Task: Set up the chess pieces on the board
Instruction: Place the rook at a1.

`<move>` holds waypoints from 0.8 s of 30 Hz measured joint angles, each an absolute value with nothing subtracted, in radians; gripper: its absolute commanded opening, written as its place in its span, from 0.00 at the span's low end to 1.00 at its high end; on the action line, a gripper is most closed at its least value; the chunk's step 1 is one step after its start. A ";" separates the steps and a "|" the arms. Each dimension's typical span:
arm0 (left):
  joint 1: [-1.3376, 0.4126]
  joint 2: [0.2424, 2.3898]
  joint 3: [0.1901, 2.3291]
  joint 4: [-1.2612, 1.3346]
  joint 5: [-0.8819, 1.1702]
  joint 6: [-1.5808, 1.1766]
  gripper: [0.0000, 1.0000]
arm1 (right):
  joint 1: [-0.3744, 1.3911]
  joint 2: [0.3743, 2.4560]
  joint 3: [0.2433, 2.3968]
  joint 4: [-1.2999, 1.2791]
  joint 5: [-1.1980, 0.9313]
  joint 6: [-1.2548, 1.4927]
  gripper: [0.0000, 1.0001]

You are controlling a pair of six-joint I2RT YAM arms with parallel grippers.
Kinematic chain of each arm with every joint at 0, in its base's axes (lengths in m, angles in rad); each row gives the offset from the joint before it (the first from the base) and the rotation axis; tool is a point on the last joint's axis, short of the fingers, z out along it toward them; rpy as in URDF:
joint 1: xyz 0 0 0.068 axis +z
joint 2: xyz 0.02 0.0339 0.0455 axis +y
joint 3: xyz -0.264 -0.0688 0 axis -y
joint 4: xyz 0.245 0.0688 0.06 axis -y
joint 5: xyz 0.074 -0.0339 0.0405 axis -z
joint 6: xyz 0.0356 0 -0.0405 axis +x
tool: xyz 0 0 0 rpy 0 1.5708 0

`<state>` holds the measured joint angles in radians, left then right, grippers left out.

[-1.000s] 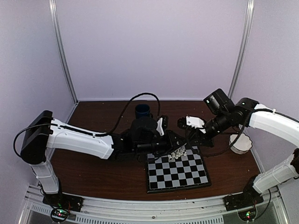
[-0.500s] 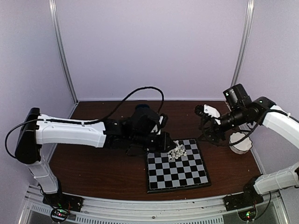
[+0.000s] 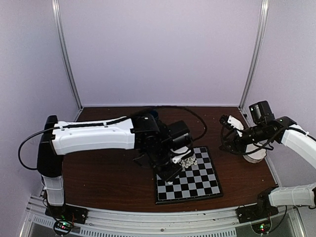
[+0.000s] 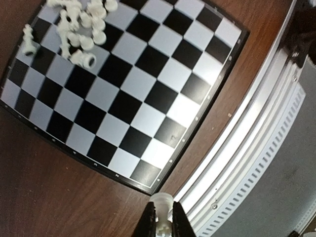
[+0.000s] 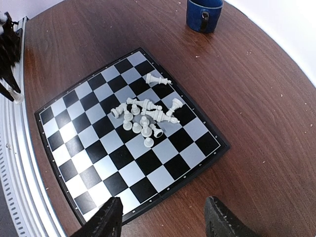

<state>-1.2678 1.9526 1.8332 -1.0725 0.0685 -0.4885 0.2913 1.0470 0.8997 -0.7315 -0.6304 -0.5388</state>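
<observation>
The board (image 3: 197,183) lies on the brown table, and a heap of white chess pieces (image 3: 186,161) sits in the middle of its far half. My left gripper (image 3: 169,180) hangs over the board's near left corner, shut on one white chess piece (image 4: 162,203) that stands up between its fingers. In the left wrist view the board (image 4: 133,94) and the heap (image 4: 74,29) lie ahead of that gripper (image 4: 162,219). My right gripper (image 3: 228,140) is off the board to the right, open and empty. Its wrist view shows the board (image 5: 98,148) and the mostly toppled pieces (image 5: 143,116) beyond the gripper (image 5: 163,219).
A white scalloped bowl (image 3: 256,154) stands at the right, partly behind the right arm. A blue mug (image 5: 204,14) stands beyond the board's far edge. The aluminium rail (image 4: 247,148) runs along the table's near edge, close to the held piece.
The left gripper has swung from the board's far half to its near left corner, still holding a piece. The right gripper has opened and drawn back to the right, toward the bowl.
</observation>
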 measured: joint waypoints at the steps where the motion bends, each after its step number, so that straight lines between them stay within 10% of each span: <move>1: -1.275 1.979 1.845 -1.101 0.070 -0.477 0.05 | 0.291 1.045 0.893 -0.728 -0.629 -0.542 0.59; 24: -1.294 2.109 1.827 -1.186 0.124 -0.426 0.06 | 0.290 1.034 0.857 -0.721 -0.631 -0.577 0.59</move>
